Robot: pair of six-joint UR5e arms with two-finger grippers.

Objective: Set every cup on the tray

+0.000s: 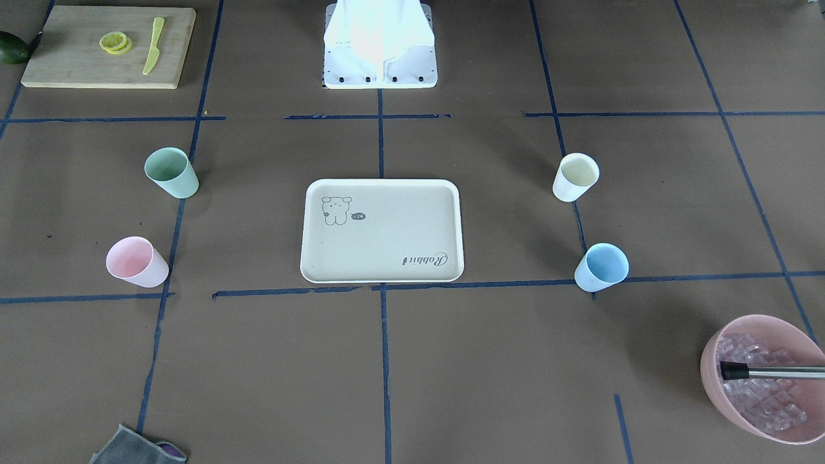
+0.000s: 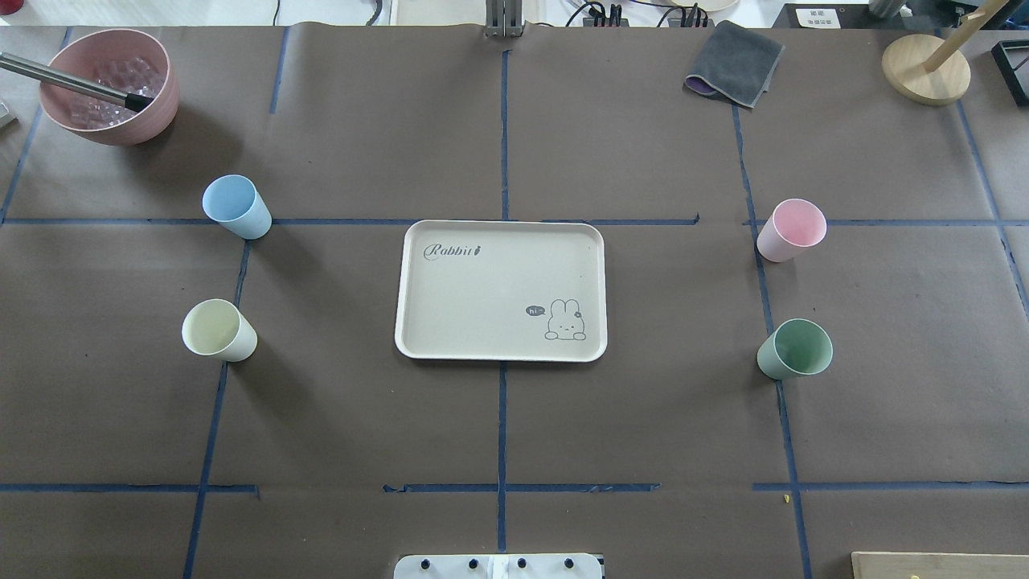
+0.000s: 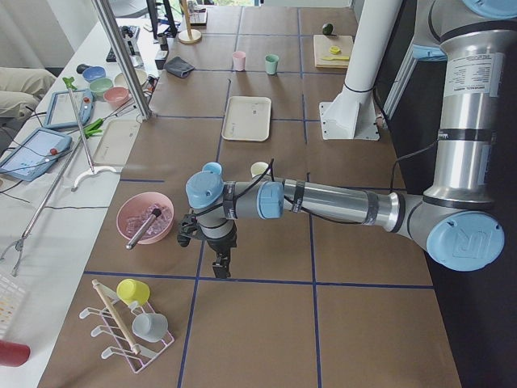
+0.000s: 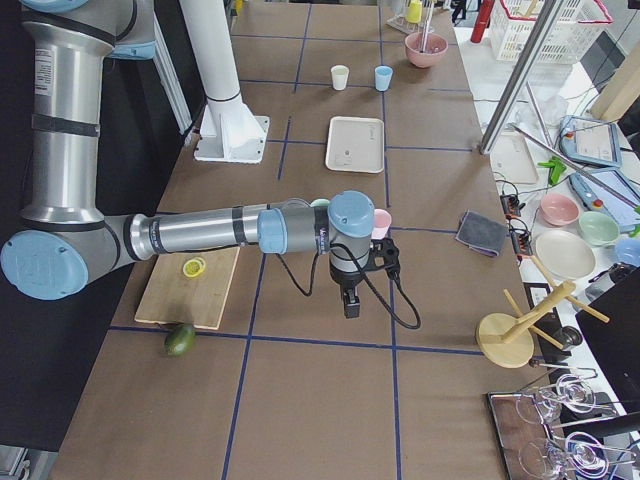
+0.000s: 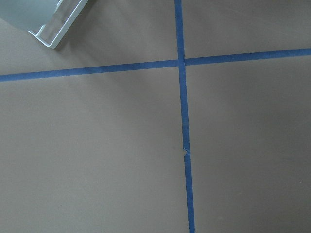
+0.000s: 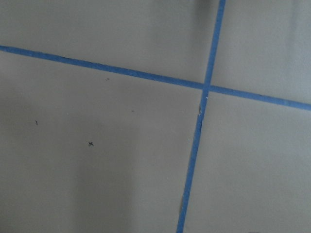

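The cream-beige tray lies empty at the table's middle, with "Rabbit" script and a small animal drawing. Four cups stand on the brown paper around it. In the overhead view the light blue cup and cream-white cup are on its left. The pink cup and mint green cup are on its right. My left gripper shows only in the exterior left view, pointing down near the pink bowl. My right gripper shows only in the exterior right view, just in front of the pink cup. Both are open.
A pink bowl of clear cubes with a metal utensil sits at the far left corner. A wooden cutting board holds lemon slices and a knife, next to an avocado. A grey cloth and wooden stand lie far right.
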